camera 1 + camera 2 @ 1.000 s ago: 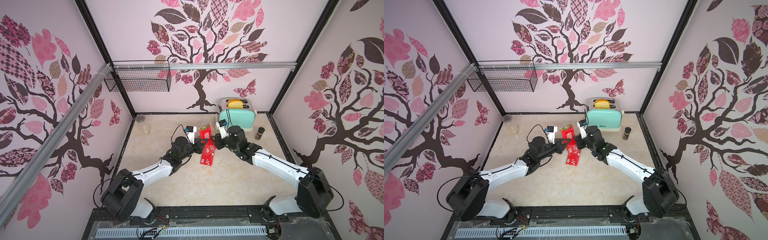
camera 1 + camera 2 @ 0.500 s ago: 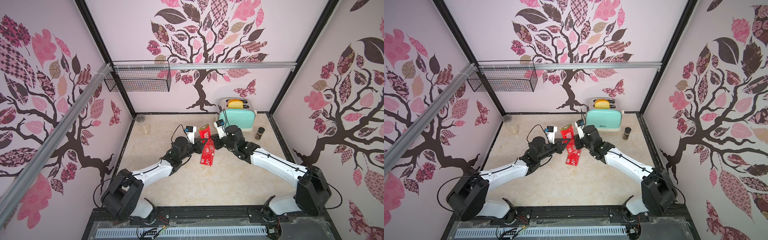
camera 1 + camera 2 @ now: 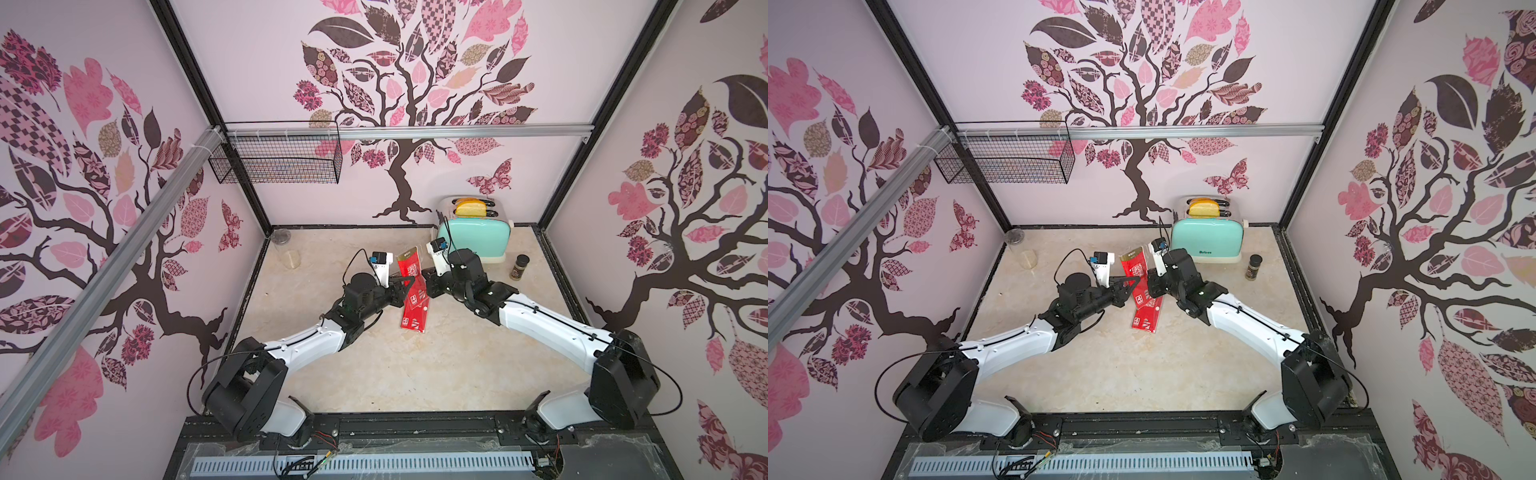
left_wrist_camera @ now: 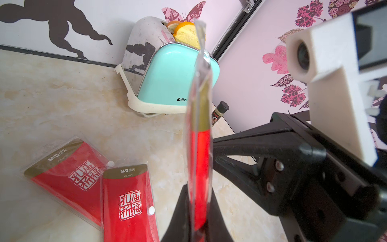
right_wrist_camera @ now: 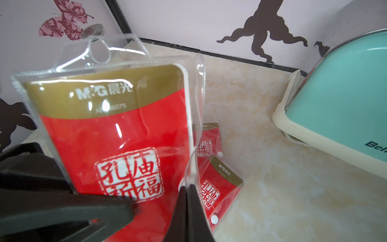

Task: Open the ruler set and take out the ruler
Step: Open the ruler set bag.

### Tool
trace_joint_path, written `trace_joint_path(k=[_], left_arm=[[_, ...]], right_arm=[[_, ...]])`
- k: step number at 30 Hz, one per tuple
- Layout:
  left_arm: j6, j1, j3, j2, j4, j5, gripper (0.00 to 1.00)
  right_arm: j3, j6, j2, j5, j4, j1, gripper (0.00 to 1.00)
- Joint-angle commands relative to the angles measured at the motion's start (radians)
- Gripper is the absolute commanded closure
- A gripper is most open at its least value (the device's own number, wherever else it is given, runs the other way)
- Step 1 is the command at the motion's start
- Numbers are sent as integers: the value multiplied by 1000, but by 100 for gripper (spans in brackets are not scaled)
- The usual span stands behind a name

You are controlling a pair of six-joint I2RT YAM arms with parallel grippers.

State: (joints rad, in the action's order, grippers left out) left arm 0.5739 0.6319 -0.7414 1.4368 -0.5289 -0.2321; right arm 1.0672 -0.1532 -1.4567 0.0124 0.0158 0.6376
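Two sets (image 3: 415, 318) lie flat on the counter (image 3: 374, 374) at the middle of both top views, one partly over the other, red faces up. Just above them a third, the held set (image 3: 410, 266), is held upright off the counter, gold band and clear hang tab uppermost. Its lower part is pinched edge-on by the left pincer (image 4: 198, 192), which enters from the frame's left. The right pincer (image 5: 187, 188), entering from the right, is pressed together on the clear flap (image 5: 195, 104) along the pouch's side, which stands away from the red card. The ruler cannot be told apart inside the pouch. Farther back, a bottle (image 3: 519, 266) is seen right of centre and a toaster (image 3: 478, 241) with a slice in it beside it. A cup (image 3: 291, 258) and lid (image 3: 280, 236) sit at the back left corner. A wire basket (image 3: 278, 160) is hung on the wall at the upper left.
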Motion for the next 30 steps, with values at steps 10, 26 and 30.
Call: trace_joint_path(k=[10,26,30], left_arm=[[-45,23,-11,-50,-44,-51,100],[-62,23,-1,-74,-8,-15,100],[-60,23,9,-85,-10,-15,100]], right_arm=[[11,1,6,196,58,-18,100],[-10,29,39,297,88,-18,100],[-10,36,33,339,89,-19,100]])
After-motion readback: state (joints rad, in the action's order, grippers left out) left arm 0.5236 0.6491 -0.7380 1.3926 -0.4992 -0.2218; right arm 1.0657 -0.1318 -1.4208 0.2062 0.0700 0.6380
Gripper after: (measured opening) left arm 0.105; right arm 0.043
